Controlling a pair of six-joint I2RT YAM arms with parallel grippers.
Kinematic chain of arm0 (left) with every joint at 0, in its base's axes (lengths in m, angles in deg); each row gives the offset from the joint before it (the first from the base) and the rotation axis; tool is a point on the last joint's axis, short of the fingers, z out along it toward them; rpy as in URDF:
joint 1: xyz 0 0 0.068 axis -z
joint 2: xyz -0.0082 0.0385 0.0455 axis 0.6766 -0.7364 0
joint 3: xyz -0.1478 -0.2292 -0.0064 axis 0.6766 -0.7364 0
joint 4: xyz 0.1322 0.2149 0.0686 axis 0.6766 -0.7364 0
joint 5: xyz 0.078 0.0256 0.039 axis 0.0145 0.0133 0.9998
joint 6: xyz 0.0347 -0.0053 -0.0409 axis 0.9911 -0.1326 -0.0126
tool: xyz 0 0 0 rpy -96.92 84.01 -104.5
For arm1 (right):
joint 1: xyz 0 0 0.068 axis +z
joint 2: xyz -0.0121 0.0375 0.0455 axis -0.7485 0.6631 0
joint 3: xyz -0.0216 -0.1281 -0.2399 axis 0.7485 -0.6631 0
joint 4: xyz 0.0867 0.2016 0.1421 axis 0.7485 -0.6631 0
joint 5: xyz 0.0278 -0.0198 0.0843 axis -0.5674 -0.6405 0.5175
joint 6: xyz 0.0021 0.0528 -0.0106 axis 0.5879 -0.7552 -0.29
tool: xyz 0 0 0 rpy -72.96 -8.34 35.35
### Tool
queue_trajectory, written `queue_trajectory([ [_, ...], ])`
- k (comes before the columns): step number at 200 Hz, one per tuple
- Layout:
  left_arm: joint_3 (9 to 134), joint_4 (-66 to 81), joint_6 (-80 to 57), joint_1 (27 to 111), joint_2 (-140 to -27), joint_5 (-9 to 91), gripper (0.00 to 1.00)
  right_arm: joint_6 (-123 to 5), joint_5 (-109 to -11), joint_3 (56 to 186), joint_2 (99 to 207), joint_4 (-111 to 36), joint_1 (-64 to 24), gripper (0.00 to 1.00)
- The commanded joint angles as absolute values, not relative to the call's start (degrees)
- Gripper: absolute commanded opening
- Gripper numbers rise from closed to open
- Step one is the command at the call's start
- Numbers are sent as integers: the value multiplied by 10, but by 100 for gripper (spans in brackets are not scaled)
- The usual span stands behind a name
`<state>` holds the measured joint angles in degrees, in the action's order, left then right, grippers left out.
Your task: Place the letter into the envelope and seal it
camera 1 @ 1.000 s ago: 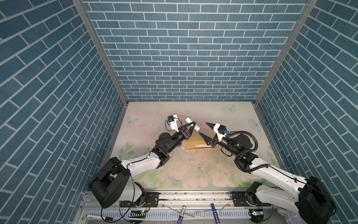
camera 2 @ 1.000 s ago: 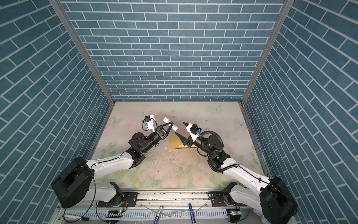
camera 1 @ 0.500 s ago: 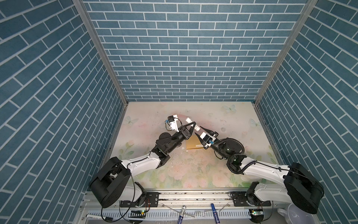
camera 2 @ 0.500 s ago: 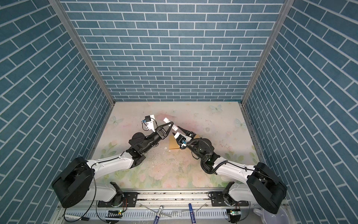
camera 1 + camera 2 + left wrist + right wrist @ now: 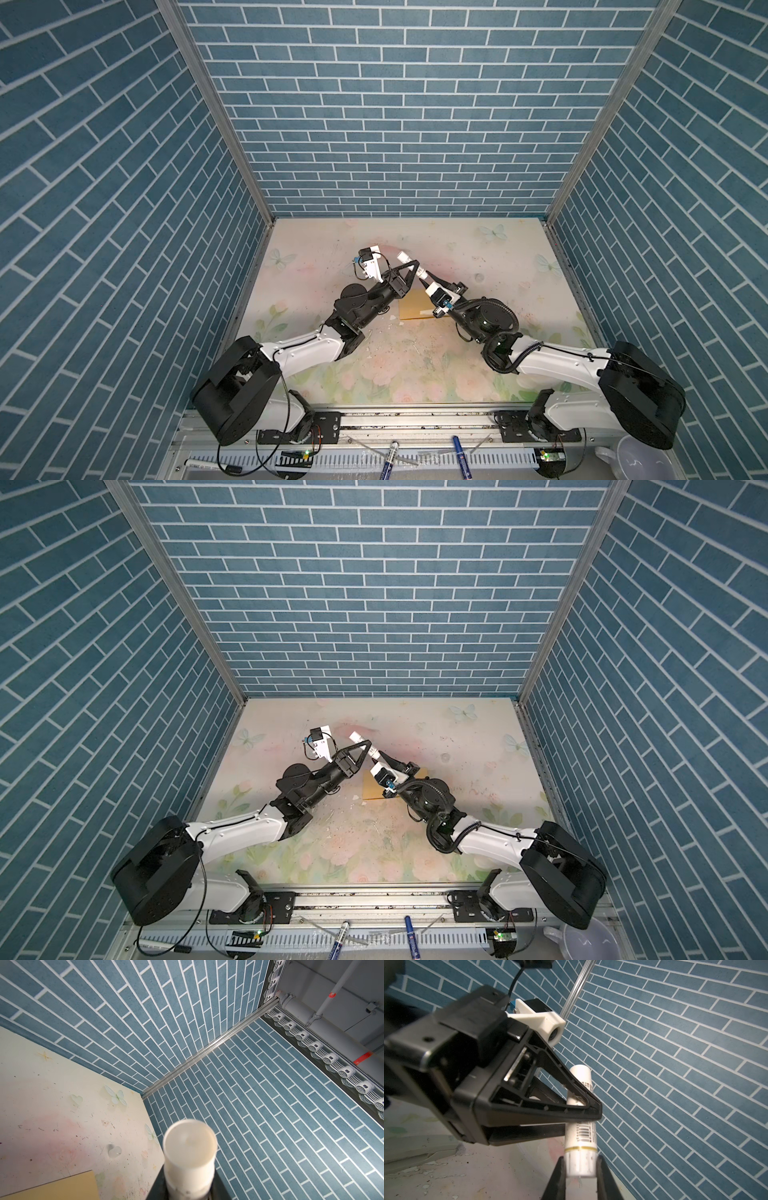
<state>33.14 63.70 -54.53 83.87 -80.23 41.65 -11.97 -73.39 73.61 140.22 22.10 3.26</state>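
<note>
Envelope (image 5: 411, 309) lies flat on counter (image 5: 498, 257), mid-frame in both top views. Letter not visible, probably already inside. Kraft paper looks thin, light and floppy and likely slides, so pin the body and take the flap by its edge. Left end effector (image 5: 581, 1122) clamps glue stick (image 5: 580, 1138) mid-barrel. Right end effector (image 5: 580, 1167) pinches the end below its gold ring. Stick looks rigid, slick.

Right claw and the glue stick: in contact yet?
Touching. The right wrist view shows the right claw pressing both sides of the glue stick at the end past its gold band, with no gap visible, while the left claw clamps its middle.
</note>
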Motion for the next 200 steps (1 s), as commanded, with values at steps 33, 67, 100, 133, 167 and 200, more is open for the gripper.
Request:
queue_trajectory([
  [33,336,637,-503,842,-798,396,0,-462,-538,822,1350,91,-62,0],
  [67,336,623,-474,842,-785,391,0,-703,-362,871,1381,98,-147,0],
  [100,336,622,-461,844,-777,387,0,-833,-258,911,1426,124,-172,0],
  [133,334,622,-461,844,-774,392,0,-901,-229,913,1455,184,-184,10],
  [167,330,623,-486,844,-776,405,0,-805,-301,873,1424,187,-183,32],
  [200,334,631,-501,844,-780,403,0,-523,-463,785,1335,159,-144,53],
])
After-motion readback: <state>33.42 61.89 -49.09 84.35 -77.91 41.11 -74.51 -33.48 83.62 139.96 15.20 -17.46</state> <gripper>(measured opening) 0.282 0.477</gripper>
